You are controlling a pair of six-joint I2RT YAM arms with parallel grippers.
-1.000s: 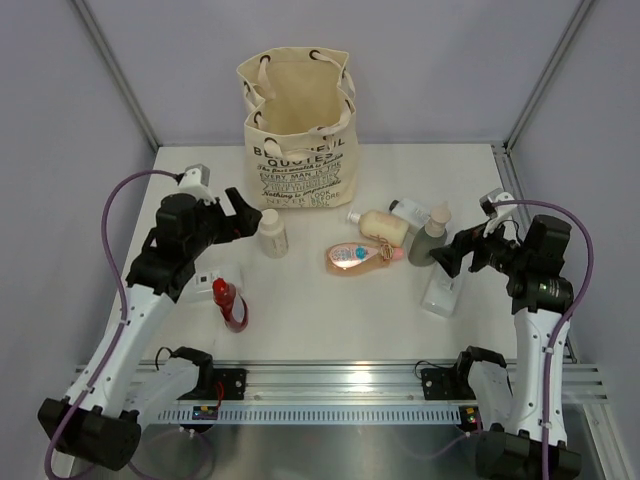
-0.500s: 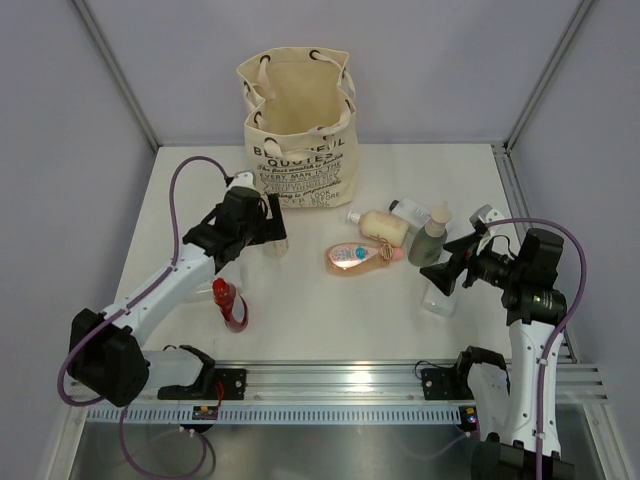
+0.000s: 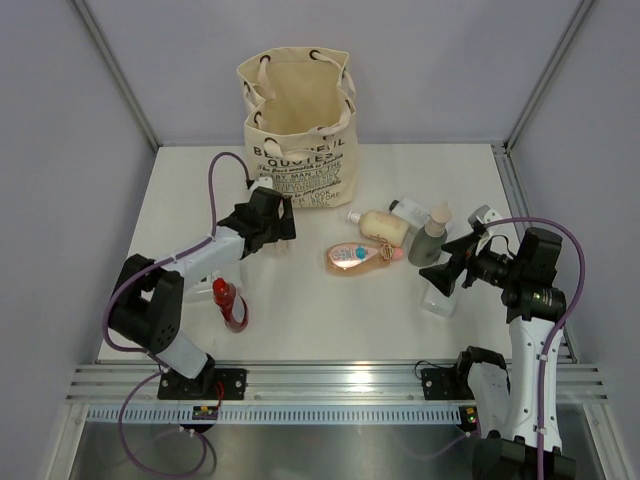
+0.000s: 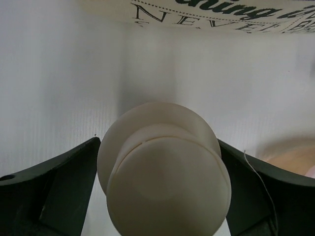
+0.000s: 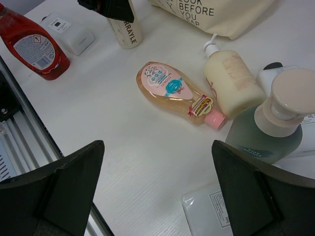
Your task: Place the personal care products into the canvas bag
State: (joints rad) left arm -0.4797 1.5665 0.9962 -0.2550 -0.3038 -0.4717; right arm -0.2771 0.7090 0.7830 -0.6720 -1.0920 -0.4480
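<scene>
The cream canvas bag stands open at the back, its black lettering facing me; its lower edge shows in the left wrist view. My left gripper is open, its jaws straddling the top of an upright white bottle, which stands on the table just in front of the bag. My right gripper is open and empty, above a flat white pouch. A pink-orange bottle, a beige bottle and a grey-green bottle with a beige cap are between the arms.
A red bottle stands at the near left beside a flat white pack. A small white bottle lies behind the beige one. Metal frame posts stand at the back corners and a rail runs along the near edge.
My left arm has reached forward and right until its open jaws straddle the white bottle. My right arm drew back a little a second ago and has held still since.
</scene>
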